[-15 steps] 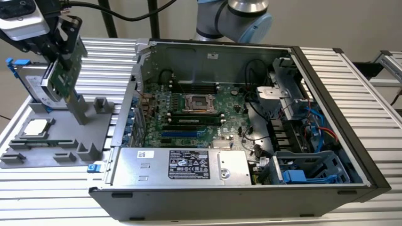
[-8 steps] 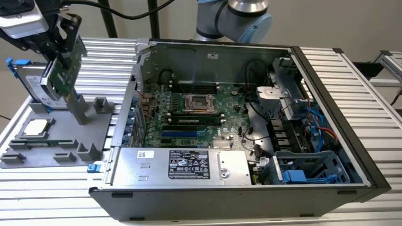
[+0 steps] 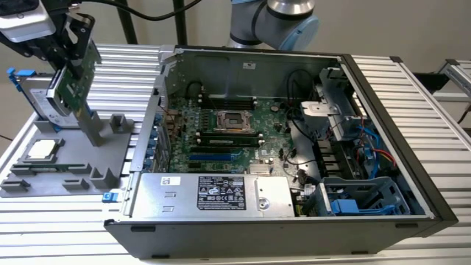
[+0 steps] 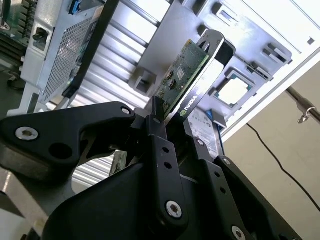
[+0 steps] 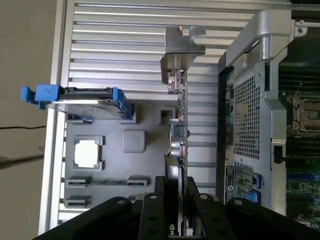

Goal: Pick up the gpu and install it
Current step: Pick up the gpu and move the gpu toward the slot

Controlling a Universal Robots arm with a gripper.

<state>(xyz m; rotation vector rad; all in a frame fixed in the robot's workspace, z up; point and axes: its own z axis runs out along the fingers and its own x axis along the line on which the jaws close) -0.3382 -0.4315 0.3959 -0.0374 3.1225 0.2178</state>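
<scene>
The gpu (image 3: 74, 83) is a green card, held upright in the air above the grey tray (image 3: 44, 185) at the exterior view's left. Its silver bracket (image 3: 92, 126) hangs down toward the tray. My gripper (image 3: 70, 33) is shut on the card's upper end. In the second wrist view the black fingers (image 4: 160, 145) clamp the gpu (image 4: 182, 75) from both sides. The first wrist view shows the gpu (image 5: 184, 130) edge-on, with the bracket (image 5: 182, 50) at its far end and the gripper (image 5: 182, 200) shut on it.
The open computer case (image 3: 383, 83) lies to the exterior view's right of the tray, showing the motherboard (image 3: 220, 138) and a blue slot (image 3: 213, 156). A square silver CPU chip (image 3: 41, 150) and a blue-framed hard drive (image 3: 33, 94) sit in the tray.
</scene>
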